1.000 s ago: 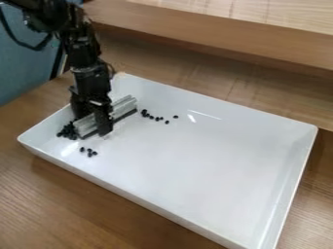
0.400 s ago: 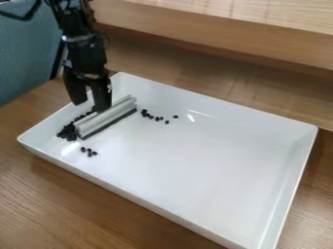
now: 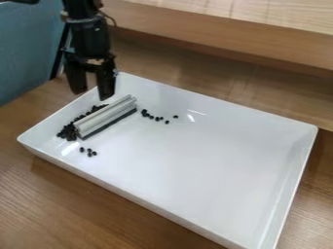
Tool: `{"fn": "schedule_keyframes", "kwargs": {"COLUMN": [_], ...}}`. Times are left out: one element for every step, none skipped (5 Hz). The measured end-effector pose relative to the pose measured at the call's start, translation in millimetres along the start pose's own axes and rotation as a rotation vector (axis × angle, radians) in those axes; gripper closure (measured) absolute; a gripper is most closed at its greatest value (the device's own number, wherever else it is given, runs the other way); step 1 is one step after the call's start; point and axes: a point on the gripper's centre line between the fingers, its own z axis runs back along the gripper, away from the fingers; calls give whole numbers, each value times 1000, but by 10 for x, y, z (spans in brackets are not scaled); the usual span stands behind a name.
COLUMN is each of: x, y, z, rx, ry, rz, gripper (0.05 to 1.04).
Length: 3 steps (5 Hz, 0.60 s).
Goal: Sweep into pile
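Open gripper hangs over grey bar among black pieces

Clock directions are read from the middle of the tray, with twelve at the top of the view. The black two-finger gripper (image 3: 93, 96) hangs down over the tray's edge between ten and eleven o'clock, its fingers spread with a wide gap between them and nothing held. The long, silver-grey, grooved bar with a black strip along its lower edge (image 3: 106, 116) lies in the white, rectangular, raised-rim tray (image 3: 195, 163) at about ten o'clock, its length slanting from between seven and eight up to between one and two. The fingertips are apart from it, near its upper half.

The small, black, bean-like pieces lie in three groups inside the tray. The largest, a dense heap (image 3: 68, 132), sits between nine and ten o'clock and trails up along the bar's outer side, between it and the rim. A small cluster of four pieces (image 3: 89, 154) is at nine o'clock, near the bar's lower end. A loose scatter (image 3: 157, 118) spreads from just beside the bar's upper end, between eleven and twelve.

The tray rests on a brown wood-grain table (image 3: 65, 202). A wooden ledge (image 3: 214, 36) runs behind, from eleven to two o'clock.
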Motion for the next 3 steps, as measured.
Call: {"fn": "schedule_keyframes", "kwargs": {"x": [30,39,75], "y": [-197,-425,-658], "z": [-43,126,102], "rx": [-10,-2,-9], "ry": [18,-27,-28], "rz": [30,0,-25], "gripper": [83,83,83]}}
